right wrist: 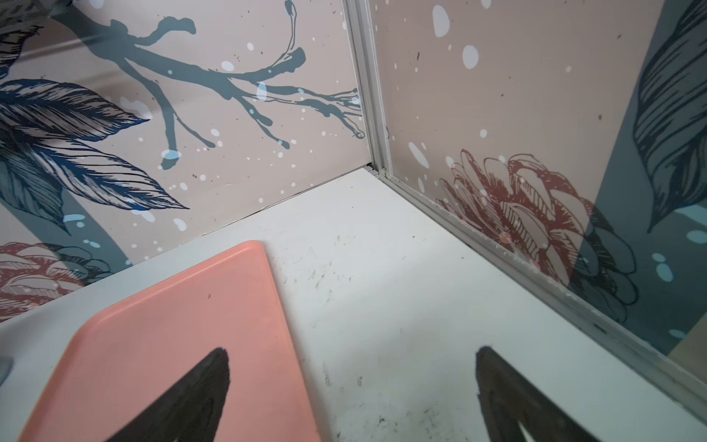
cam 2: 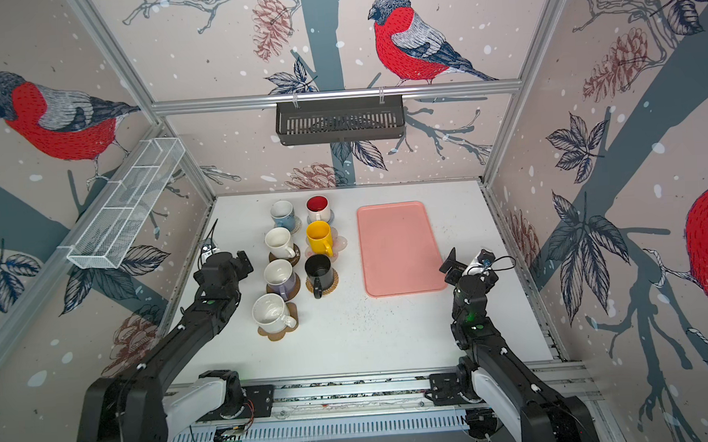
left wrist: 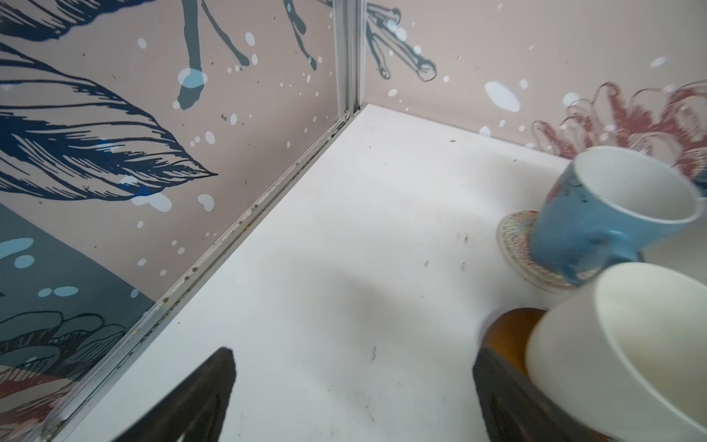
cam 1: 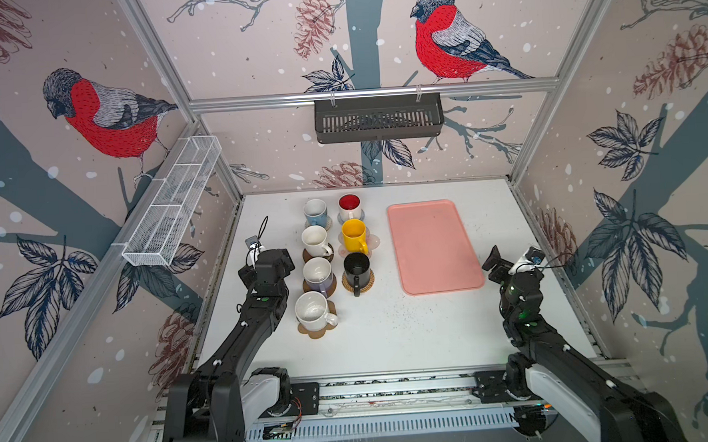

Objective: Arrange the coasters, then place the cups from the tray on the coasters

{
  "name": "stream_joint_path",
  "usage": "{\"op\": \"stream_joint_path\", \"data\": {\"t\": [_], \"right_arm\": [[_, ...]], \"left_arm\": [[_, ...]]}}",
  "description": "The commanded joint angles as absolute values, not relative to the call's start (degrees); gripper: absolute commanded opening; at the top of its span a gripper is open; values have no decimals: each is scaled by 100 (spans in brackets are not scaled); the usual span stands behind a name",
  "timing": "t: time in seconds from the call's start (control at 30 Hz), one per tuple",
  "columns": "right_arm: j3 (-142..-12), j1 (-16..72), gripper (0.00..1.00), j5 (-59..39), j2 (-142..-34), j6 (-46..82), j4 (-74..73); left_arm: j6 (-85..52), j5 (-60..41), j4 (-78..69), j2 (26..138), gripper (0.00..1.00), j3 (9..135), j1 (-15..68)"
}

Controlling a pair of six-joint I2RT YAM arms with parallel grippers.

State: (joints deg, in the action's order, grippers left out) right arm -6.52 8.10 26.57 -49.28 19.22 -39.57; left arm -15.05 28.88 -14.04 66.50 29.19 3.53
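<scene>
Judging by the bare tray (cam 1: 435, 247), every cup (cam 1: 354, 234) has its coaster (cam 1: 313, 334). Left gripper (left wrist: 352, 356) and right gripper (right wrist: 354, 350) gape wide, empty (left beside cups); withdraw them gently.

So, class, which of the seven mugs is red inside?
The white mug at the far end of the row next to the tray, just behind the yellow mug. Only its inside is red; the others are white, yellow or black inside.

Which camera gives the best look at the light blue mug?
The left wrist view: the light blue mug looms close, handle and woven coaster visible. In both top views the mug is small, at the back of the left column. The right wrist view misses it.
</scene>
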Motion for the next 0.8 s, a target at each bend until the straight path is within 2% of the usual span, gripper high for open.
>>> {"op": "stream_joint_path", "data": {"t": [0.0, 0.1, 0.3, 0.5, 0.6, 0.7, 0.77], "right_arm": [[-764, 802, 99, 2883, -5380, 1635, -4710], [-836, 811, 100, 3014, -5863, 1511, -4875], [-747, 822, 99, 3167, -6888, 1213, -6092], [-1105, 879, 99, 3467, -7463, 859, -6188], [-837, 862, 99, 3494, -7639, 680, -7006], [-356, 879, 99, 3516, -8077, 502, -8454], [-378, 1042, 99, 3543, -8105, 345, -8483]], "left_arm": [[-1571, 3123, -2179, 7186, 97, 3091, 172], [-1259, 2935, -2774, 7644, 97, 3054, 169], [-505, 2447, -4632, 8152, 97, 2420, 160], [-564, 2037, -5169, 8548, 97, 2372, 80], [-409, 1645, -6111, 8660, 97, 1973, 116], [-325, 1666, -6144, 8683, 97, 1967, 194], [-326, 1696, -6460, 8641, 97, 1744, 211]]}}
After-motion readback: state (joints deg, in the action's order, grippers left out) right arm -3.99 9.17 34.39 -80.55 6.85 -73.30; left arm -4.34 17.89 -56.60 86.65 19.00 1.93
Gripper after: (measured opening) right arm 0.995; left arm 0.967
